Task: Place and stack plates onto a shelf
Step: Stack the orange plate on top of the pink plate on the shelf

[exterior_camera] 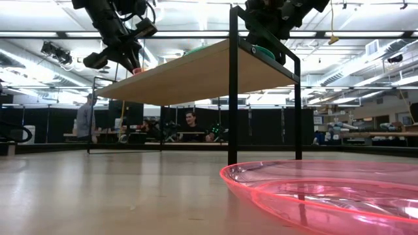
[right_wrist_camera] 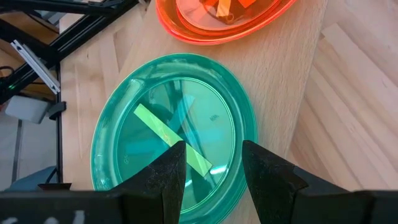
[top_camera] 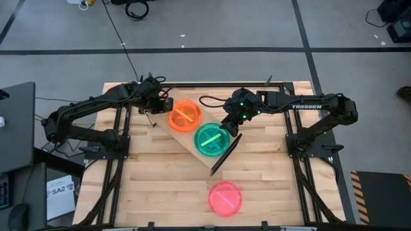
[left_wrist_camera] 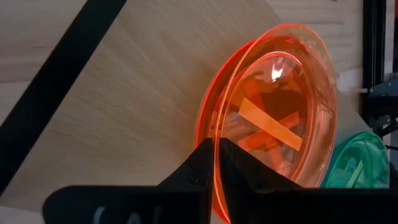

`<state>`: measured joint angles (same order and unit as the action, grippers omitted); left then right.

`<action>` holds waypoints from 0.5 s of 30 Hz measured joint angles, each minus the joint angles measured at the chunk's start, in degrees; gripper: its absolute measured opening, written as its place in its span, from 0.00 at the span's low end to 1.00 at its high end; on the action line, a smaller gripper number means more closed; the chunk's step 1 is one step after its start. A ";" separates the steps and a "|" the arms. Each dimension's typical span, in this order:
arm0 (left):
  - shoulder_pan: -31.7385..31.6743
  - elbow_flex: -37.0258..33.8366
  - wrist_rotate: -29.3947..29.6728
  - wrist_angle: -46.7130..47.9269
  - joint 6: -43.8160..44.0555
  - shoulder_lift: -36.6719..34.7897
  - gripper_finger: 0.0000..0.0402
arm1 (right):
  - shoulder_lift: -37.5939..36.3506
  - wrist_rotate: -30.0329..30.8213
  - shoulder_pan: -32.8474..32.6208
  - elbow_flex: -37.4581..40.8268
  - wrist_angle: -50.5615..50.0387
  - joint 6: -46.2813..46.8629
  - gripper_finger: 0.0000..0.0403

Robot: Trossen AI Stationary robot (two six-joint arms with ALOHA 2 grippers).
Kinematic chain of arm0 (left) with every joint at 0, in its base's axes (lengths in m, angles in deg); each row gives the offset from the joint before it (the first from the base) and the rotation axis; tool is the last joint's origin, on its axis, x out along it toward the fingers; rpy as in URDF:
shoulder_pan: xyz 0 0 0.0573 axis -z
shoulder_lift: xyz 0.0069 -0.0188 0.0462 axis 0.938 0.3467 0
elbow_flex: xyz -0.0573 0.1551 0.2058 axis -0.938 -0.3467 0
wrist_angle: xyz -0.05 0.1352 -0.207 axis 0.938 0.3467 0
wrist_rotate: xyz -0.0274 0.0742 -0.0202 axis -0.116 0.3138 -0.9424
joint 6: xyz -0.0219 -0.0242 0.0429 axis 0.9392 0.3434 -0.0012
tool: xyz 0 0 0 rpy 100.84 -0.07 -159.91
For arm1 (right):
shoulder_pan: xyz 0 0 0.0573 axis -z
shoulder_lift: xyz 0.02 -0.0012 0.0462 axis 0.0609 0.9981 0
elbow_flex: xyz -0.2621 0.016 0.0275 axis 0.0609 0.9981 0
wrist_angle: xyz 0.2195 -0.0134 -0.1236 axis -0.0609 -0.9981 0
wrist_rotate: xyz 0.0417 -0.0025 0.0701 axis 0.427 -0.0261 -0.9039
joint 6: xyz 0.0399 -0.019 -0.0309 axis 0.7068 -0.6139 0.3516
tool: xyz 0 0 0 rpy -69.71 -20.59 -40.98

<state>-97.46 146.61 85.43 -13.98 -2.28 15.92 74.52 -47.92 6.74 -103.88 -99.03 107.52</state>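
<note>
Orange translucent plastic is clamped at its rim between the fingers of the left pincer (left_wrist_camera: 214, 171), which grips the top orange plate (top_camera: 184, 115) of the stack lying at the far-left end of the shelf (top_camera: 168, 130). The left wrist view shows more than one orange rim there, so that plate sits on at least one other.

Right pincer (right_wrist_camera: 212, 165): fingers spread apart, holding nothing, poised directly over the green plate (right_wrist_camera: 174, 130). That plate lies on the shelf just beside the orange stack; whether a fingertip touches it cannot be told.

Progress, as judged: two colour groups are on the shelf. One pink plate (top_camera: 225, 197) lies on the table (top_camera: 148, 192), near side, well apart from the shelf, and is not yet placed.

Surface: light slatted wood, with the shelf board set diagonally on it. The low view shows the shelf raised on thin dark legs. Beyond the table, a person (exterior_camera: 190, 125) sits in the room and another stands at left.
</note>
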 joint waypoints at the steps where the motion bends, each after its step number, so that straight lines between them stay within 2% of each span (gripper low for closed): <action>1: 0.00 0.00 0.00 0.00 0.00 0.00 0.08 | 0.00 0.00 0.00 0.00 0.00 0.00 0.40; 9: 0.00 0.00 -0.02 0.02 -0.13 0.00 0.09 | 0.00 0.00 0.00 0.00 0.00 0.00 0.40; 15: 0.01 0.00 -1.70 0.04 -2.25 0.00 0.18 | 0.00 0.00 0.01 0.00 0.00 0.02 0.40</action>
<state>-97.45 146.61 83.73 -13.94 -4.53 15.92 74.52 -47.92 6.75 -103.88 -99.03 107.54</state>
